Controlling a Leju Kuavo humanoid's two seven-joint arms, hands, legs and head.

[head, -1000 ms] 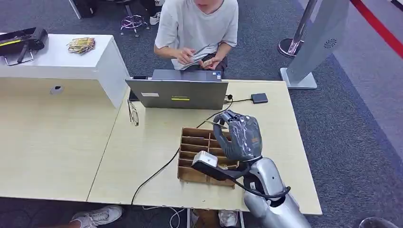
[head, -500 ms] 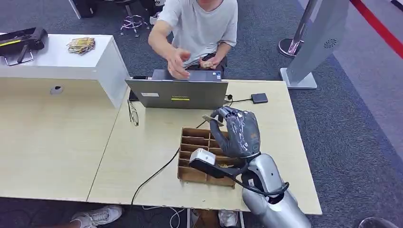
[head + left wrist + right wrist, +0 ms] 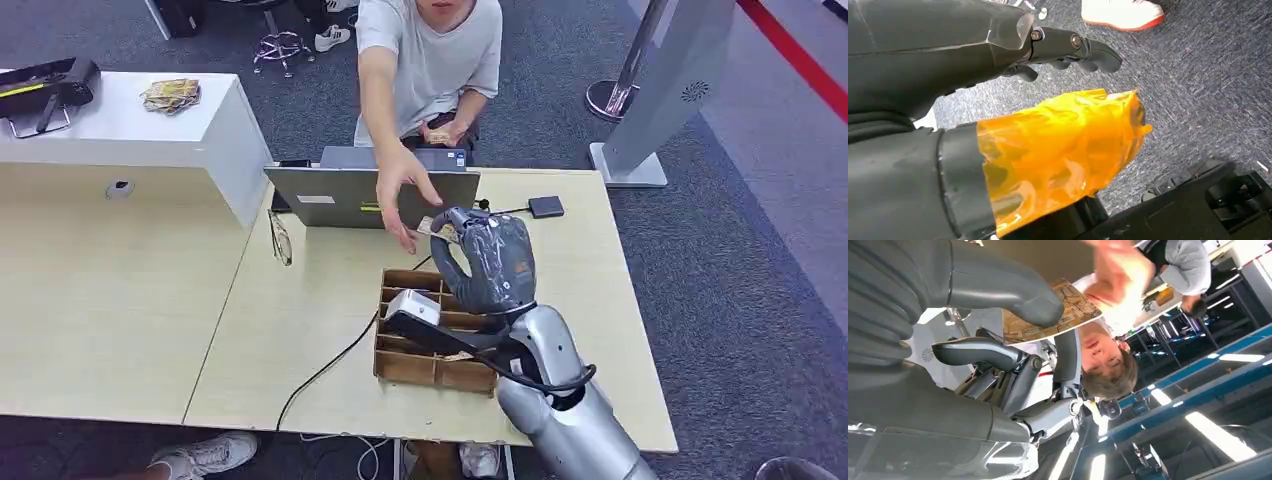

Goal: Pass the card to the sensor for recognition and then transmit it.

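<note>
Since earlier frames, person's hand point(image 3: 402, 196) has reached over the laptop point(image 3: 372, 197) to the card point(image 3: 437, 229); right hand point(image 3: 487, 260) has lifted it toward them. Card pinched btwn thumb & fingers point(image 3: 998, 354), above table point(image 3: 300, 300), beyond wooden organizer point(image 3: 432, 330). Person's fingers spread, at card's edge. Left hand point(image 3: 998, 100) hangs over carpet, fingers open, holding nothing
</note>
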